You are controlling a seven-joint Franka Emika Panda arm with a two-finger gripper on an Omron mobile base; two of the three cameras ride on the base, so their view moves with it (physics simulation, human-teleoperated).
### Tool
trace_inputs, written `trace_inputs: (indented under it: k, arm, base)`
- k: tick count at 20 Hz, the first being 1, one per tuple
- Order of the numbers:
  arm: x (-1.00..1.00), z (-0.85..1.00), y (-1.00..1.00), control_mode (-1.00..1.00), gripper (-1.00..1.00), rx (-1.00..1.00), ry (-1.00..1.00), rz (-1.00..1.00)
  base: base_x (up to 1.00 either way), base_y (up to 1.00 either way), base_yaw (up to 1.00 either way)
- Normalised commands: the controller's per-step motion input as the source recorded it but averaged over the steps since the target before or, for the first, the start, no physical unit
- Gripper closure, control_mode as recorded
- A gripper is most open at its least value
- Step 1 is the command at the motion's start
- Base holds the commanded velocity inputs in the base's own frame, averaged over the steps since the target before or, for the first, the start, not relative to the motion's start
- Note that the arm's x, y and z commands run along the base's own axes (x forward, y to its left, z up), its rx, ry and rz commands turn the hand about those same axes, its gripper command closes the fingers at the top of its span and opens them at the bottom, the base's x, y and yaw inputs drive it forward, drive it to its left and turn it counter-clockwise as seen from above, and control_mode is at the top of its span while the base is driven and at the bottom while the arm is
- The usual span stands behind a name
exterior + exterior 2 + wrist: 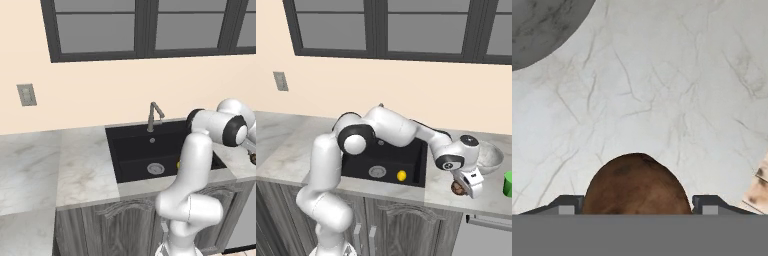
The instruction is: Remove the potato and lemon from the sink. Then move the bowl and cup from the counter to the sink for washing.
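Note:
The brown potato [636, 185] sits between my gripper's [637, 206] two fingertips, which press on its flanks. The gripper [462, 189] hangs low over the marble counter [483, 200] just right of the black sink [406, 157], shut on the potato [457, 188]; I cannot tell whether the potato touches the counter. The yellow lemon [401, 175] lies in the sink near the front wall, right of the drain [377, 172]. Behind the gripper stands the marbled bowl [490, 156], whose rim shows as the bowl [542, 25]. The green cup [508, 184] is at the far right.
A grey faucet [154, 115] rises behind the sink [135, 152]. My own arm reaches across the basin's right half. Bare marble counter [80, 165] stretches left of the sink. A window runs above the back wall.

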Motion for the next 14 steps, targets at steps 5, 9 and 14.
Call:
trace_inputs:
  k: [5, 9, 14]
  arm:
    - [0.07, -0.10, -0.06, -1.00, 1.00, 0.06, 0.02, 0.00]
    - [0.09, -0.11, -0.03, -1.00, 1.00, 0.05, 0.01, 0.00]
    - [0.05, -0.13, -0.03, -1.00, 1.00, 0.04, 0.01, 0.00]
  base:
    - [0.00, 0.00, 0.00]
    - [0.00, 0.00, 0.00]
    - [0.00, 0.00, 0.00]
